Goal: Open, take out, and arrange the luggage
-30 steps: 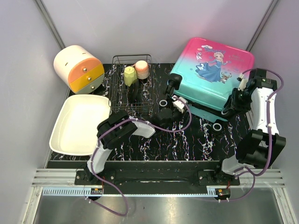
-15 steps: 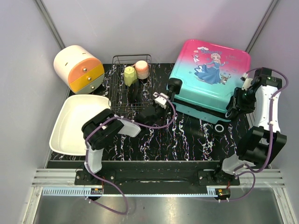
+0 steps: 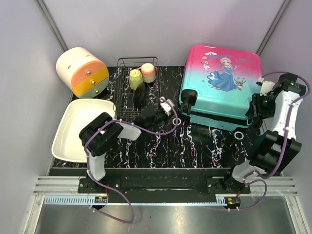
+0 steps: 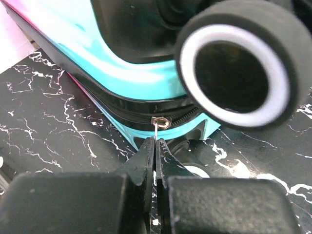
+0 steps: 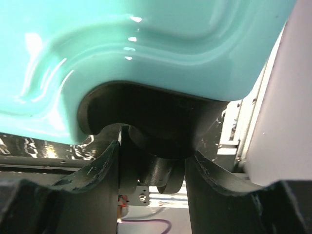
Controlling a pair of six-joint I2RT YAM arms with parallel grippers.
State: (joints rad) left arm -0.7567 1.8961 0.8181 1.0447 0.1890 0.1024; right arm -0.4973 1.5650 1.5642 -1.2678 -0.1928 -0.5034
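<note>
Left wrist view: left gripper pinches the zipper pull of the luggage at the tabletop's far right corner; right gripper clamps a wheel. Tugged crookedly, the thin pull may slip.

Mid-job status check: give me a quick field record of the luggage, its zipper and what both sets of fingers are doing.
luggage: lid up and shut, right of the wire rack
zipper pull: at the near-left corner, beside a wheel
left gripper: fingers shut on the zipper pull
right gripper: fingers either side of a caster at the luggage's right corner; it fills the gap
contents: hidden, nothing taken out yet
</note>
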